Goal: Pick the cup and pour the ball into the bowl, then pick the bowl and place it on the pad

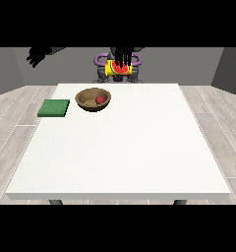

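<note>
A brown wooden bowl [86, 101] stands on the white table [125, 147] at the far left of centre, with a small red ball [99, 100] lying inside it. A yellow cup [110, 69] with a red watermelon print is tipped on its side in the air beyond the table's far edge, in front of the robot's torso. The hand at the view's right [123, 56] has its fingers curled over the cup from above. The hand at the view's left [38, 55] hangs raised and away from the table, fingers relaxed and holding nothing. A green pad [54, 108] lies flat to the left of the bowl.
The pad sits close to the table's left edge. The robot's torso with purple parts [98, 60] stands behind the far edge. Grey walls and a wooden floor surround the table.
</note>
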